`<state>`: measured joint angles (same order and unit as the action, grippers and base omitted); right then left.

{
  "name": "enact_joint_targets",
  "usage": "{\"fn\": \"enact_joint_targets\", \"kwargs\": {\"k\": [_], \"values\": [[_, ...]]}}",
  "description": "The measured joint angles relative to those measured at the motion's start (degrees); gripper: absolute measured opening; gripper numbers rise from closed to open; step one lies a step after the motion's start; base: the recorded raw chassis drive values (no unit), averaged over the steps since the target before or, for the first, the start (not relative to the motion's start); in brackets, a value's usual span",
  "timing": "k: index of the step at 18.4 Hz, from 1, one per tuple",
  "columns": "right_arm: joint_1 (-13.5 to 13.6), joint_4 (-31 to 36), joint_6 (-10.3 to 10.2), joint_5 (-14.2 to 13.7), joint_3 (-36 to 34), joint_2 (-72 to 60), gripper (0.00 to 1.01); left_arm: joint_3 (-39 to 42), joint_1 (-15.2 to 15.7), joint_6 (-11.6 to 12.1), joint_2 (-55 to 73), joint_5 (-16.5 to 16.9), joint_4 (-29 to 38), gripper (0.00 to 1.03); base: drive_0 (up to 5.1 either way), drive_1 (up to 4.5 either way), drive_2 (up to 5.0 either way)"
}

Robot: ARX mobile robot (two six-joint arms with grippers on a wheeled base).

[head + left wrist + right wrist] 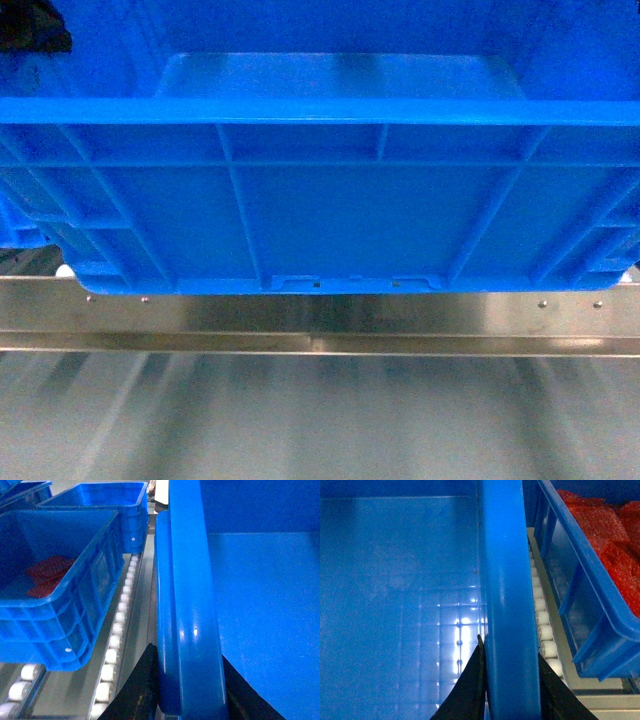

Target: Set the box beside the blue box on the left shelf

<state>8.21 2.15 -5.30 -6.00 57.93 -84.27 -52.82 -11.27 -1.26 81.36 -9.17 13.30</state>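
The box (340, 220), a large bright blue ribbed crate, fills the head view, its lower edge just above the left shelf's silver front rail (320, 320). My left gripper (187, 652) is shut on the box's left rim (187, 580), one black finger on each side. My right gripper (510, 647) is shut on the right rim (505, 570) in the same way. A blue box (55, 595) holding red packets (47, 572) stands on the rollers (117, 630) left of the held box, a gap apart. I cannot tell whether the held box rests on the rollers.
Another blue box (105, 505) stands behind the left one. On the right, a further blue box (585, 580) full of red packets (605, 535) sits close beside a roller row (542, 620). Pale floor (320, 420) shows below the rail.
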Motion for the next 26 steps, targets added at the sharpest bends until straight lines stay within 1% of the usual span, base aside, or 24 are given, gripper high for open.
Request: {"fn": "enact_joint_targets", "kwargs": {"k": [15,26], "values": [[0.0,0.0,0.0,0.0,0.0,0.0,0.16,0.0,0.0,0.0,0.0,0.0,0.1,0.20,0.0,4.26,-4.3],[0.0,-0.1,0.0,0.0,0.0,0.0,0.16,0.0,0.0,0.0,0.0,0.0,0.0,0.20,0.0,0.00,0.0]]}}
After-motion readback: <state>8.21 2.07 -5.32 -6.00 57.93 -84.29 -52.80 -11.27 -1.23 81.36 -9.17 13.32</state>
